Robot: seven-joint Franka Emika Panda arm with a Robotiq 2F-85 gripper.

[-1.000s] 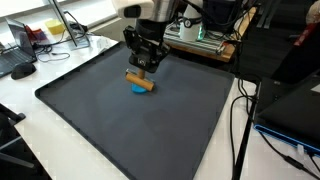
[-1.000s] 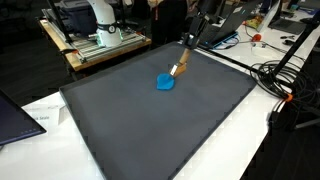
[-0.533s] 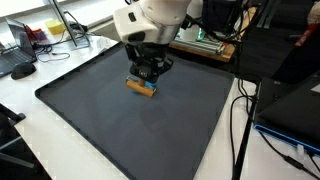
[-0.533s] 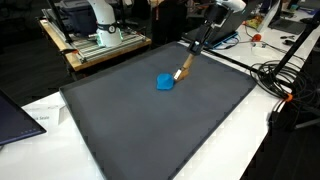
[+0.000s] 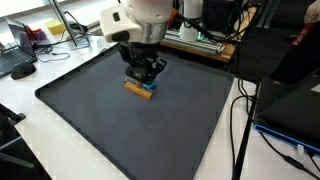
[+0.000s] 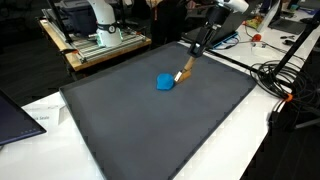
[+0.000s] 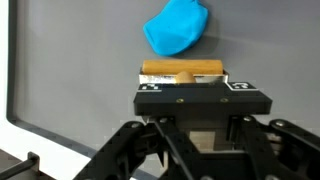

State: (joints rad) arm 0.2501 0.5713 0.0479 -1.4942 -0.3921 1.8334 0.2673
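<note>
The arm (image 5: 140, 20) comes down from the top of the frame onto a dark mat (image 5: 120, 135) that covers most of a white counter (image 5: 22, 100). The jaws are pinched on the handle of a small wooden roller. The roller sits in the upper middle of the mat, at or just above its surface; which of the two cannot be told.

In the wrist view the roller (image 7: 180, 69) lies level across the centre of the frame, both ends within the width of the jaws. A blue lump (image 7: 178, 28) lies on the mat just above it, at the top centre. The two are very close, and whether they touch cannot be told.

In an exterior view the roller (image 6: 183, 74) shows slanted in the upper middle, with the blue lump (image 6: 165, 82) just to its lower left. In the exterior view that has the arm nearest, only a sliver of the blue lump (image 5: 150, 87) peeks out at the right end of the roller, behind it.

Black cables (image 5: 240, 120) trail down the right side beyond the mat's edge. A laptop (image 6: 15, 115) sits at the lower left on the counter, well apart from the roller.
</note>
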